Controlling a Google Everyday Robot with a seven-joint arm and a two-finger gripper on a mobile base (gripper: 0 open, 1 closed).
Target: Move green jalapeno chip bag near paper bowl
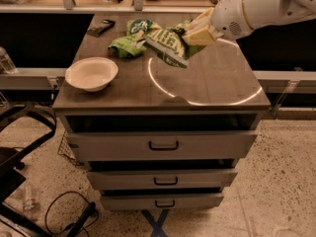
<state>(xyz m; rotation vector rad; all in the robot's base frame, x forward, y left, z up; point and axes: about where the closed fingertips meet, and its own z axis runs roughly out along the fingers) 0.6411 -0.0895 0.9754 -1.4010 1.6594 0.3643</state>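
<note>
Aloft: green jalapeno chip bag (167, 45), tilted above the tabletop at upper centre; glossy, creased, white lettering.
Gripper: gripper (193, 34) just right of upper centre, cream fingers pinching the bag's right end.
Bowl: paper bowl (92, 74), matte cream, round, wide rim, beside the left edge of the table (212, 83).
Open room: smooth dark top between bowl and bag, and across the right half.
Back: crumpled green bags (127, 46) behind the held bag; dark wrapper (101, 27) at the back-left corner.

You see the smooth cream plastic gripper (191, 35), above the rear of the polished dark tabletop (217, 80), clamping the glossy crinkled green jalapeno chip bag (165, 45), while the paper bowl (91, 74) looks matt.
</note>
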